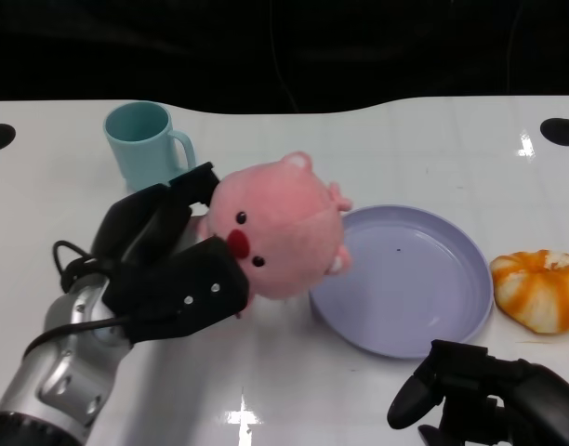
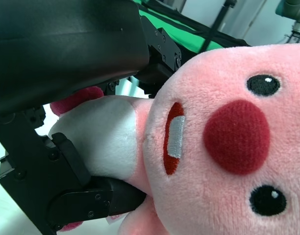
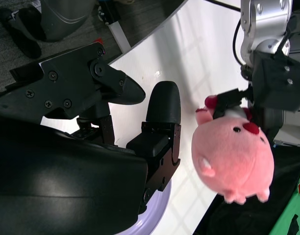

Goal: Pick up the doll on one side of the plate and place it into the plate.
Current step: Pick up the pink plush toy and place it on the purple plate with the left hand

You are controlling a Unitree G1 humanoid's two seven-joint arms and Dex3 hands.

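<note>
My left hand [image 1: 164, 265] grips a pink plush doll [image 1: 275, 228] with a red nose and lifts it above the table, just left of the lavender plate [image 1: 405, 279]. The doll's head overhangs the plate's left rim. In the left wrist view the doll [image 2: 213, 142] fills the picture, its white belly clamped between black fingers [image 2: 86, 200]. The right wrist view shows the doll [image 3: 233, 159] hanging from the left hand [image 3: 275, 81] above the table. My right hand [image 1: 494, 395] hovers at the front right, fingers apart and holding nothing.
A teal mug [image 1: 145, 144] stands behind the left hand. An orange-and-white pumpkin toy [image 1: 540, 290] lies right of the plate. The white table [image 1: 377, 139] ends in a dark edge at the back.
</note>
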